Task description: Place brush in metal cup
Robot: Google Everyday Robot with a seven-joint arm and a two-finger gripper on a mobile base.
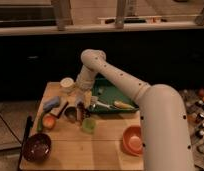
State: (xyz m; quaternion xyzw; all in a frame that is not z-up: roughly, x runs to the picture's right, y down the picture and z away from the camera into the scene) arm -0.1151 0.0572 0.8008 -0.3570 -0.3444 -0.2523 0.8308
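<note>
- Wooden table (102, 150), containers spread across it.
- Green tray (111, 90) at the back: pale utensils lie inside, one yellowish; cannot identify them.
- Orange bowl (132, 140), front right; contents unclear.
- Dark bowl (37, 148), front left; looks dark inside.
- Green cup (88, 124), mid-table, just right of the metal cup.
- White cup (67, 83), back left, upright.
- Metal cup (72, 113), left of centre, dark inside.
- Gripper (84, 102) hangs just right of the metal cup, at the tray's left edge; cannot tell its grip.
- Brush: cannot pick it out.
</note>
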